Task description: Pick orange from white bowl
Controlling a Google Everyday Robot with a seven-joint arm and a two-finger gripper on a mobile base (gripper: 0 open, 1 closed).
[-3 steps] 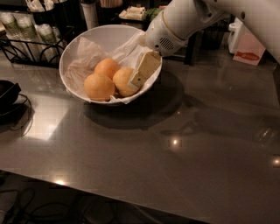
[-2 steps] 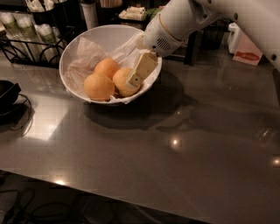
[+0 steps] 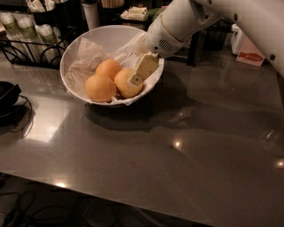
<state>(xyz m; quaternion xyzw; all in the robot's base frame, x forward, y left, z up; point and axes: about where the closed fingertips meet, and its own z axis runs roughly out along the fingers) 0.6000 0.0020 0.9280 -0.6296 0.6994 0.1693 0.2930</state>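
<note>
The white bowl (image 3: 80,42), lined with crumpled white paper, stands tilted at the back left of the dark table. Three oranges lie in it. The palest, most yellow orange (image 3: 123,88) is the rightmost one, near the bowl's front right rim. Two deeper-orange fruits (image 3: 100,88) (image 3: 108,68) lie to its left. My gripper (image 3: 134,80) reaches down from the upper right into the bowl and sits against the right side of the pale orange, covering part of it. The white arm (image 3: 177,24) comes in over the bowl's right rim.
A black wire rack with glass jars (image 3: 22,31) stands at the back left. A black device with cables (image 3: 9,99) lies at the left edge. A white carton with a red label (image 3: 246,48) stands at the back right. Cups and containers (image 3: 91,11) stand behind the bowl.
The gripper has stayed at the pale orange with barely any shift. The oranges and the bowl have not moved.
</note>
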